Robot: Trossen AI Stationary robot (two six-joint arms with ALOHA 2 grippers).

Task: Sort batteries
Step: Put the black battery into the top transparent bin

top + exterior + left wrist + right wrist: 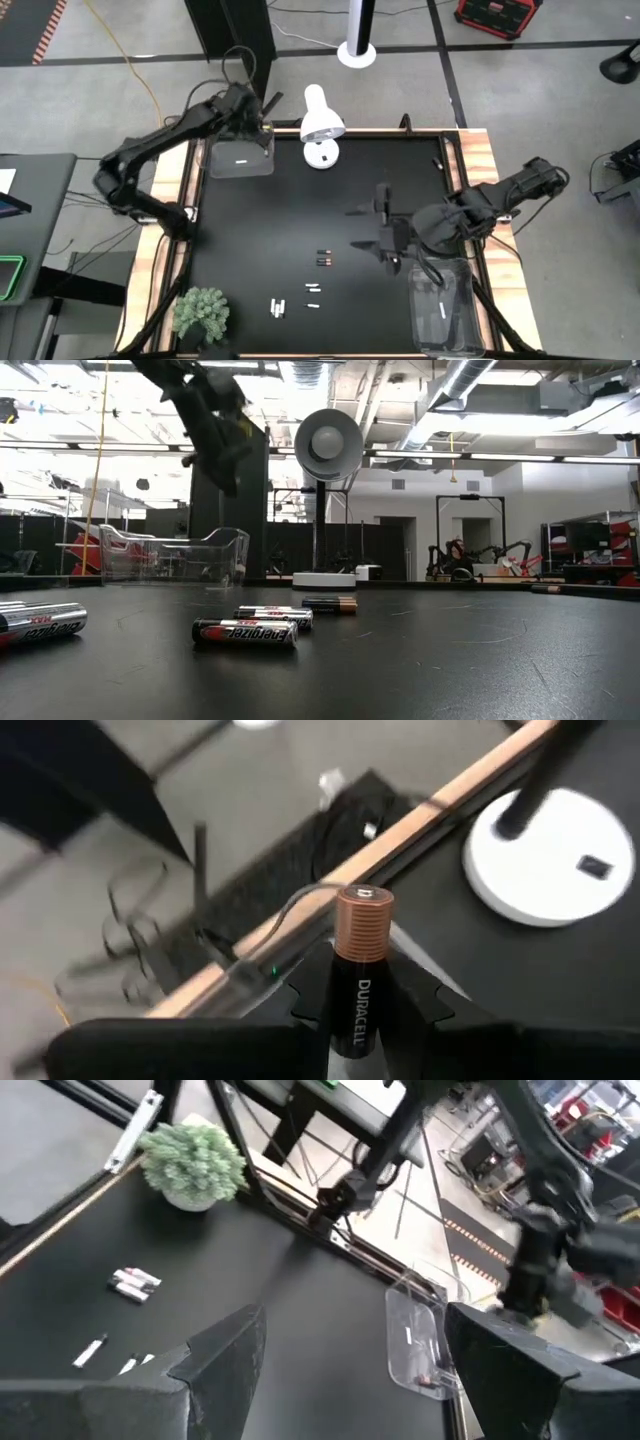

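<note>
Two arms work the black table (260, 220) seen from above: the left tool (262, 128) hangs over a clear bin (240, 160) beside the white lamp (321, 128), at the far wooden edge; the right tool (388, 240) hovers, fingers spread, beside a second clear bin (447, 305). Loose batteries (323, 258) lie mid-table, open surface around them. At table height, batteries (245, 631) rest in the foreground. Left wrist: the tool pinches a copper-topped battery (358, 960) upright. Right wrist: spread fingers (220, 1350) frame the table and a clear bin.
</note>
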